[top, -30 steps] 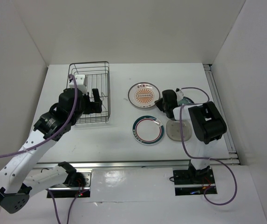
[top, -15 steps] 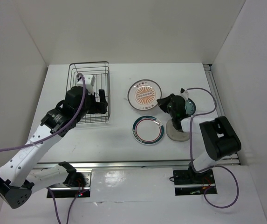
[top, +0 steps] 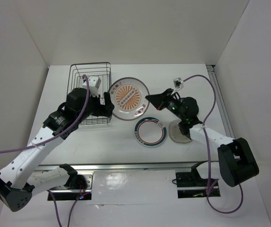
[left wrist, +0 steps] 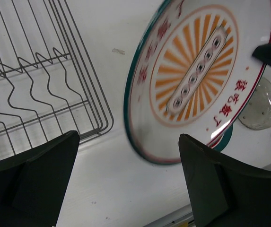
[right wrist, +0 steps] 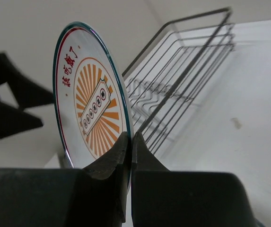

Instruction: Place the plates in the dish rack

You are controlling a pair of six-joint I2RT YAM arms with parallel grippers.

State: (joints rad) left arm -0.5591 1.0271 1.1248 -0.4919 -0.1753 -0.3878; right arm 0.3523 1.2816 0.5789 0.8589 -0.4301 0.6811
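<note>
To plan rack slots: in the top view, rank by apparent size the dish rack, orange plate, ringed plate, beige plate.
dish rack
orange plate, raised nearer camera, so rank unsure
ringed plate
beige plate, partly hidden

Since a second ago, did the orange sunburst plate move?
Yes. The orange plate, pinched by the right gripper, has moved left and now nearly reaches the dish rack.

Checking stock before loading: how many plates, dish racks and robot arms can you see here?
Plates: 3 (orange-centred plate gripped on edge by the right tool; green-red ringed plate; beige-grey plate)
Dish rack: 1
Robot arms: 2 (left arm, right arm)
Total: 6
Anything under the right arm is hidden.
</note>
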